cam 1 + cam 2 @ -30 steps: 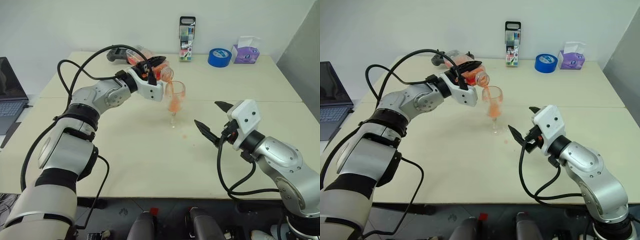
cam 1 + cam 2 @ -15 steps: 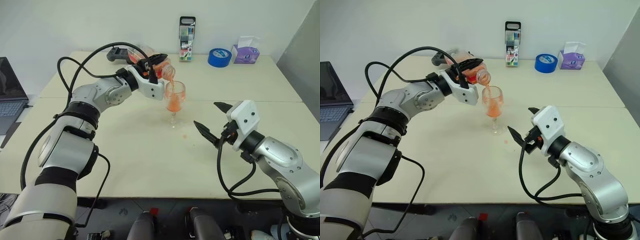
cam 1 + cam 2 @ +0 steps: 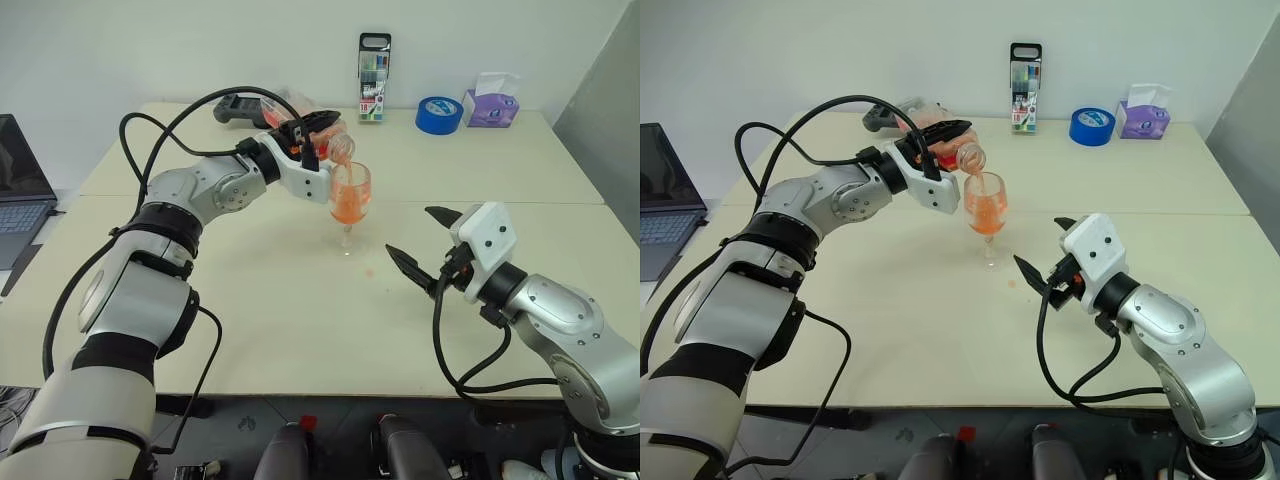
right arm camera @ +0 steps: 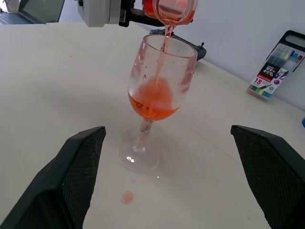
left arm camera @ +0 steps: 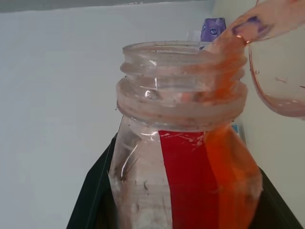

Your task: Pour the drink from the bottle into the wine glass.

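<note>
Nearest, the right gripper (image 3: 428, 246) hangs with its fingers spread wide and empty, just short of the wine glass (image 4: 155, 100). The glass stands upright on the table (image 3: 250, 310), holding the drink (image 4: 151, 106) in its bowl. Above its rim, the left gripper (image 3: 308, 138) clamps the tilted bottle (image 5: 183, 157), a thin stream falling in.

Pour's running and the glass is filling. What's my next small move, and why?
Probably hold the tilt a moment longer. The left gripper has the bottle mouth over the glass, the stream lands inside, drink fills only the lower bowl, and liquid remains in the bottle. Spilled drops argue against tipping harder.
</note>
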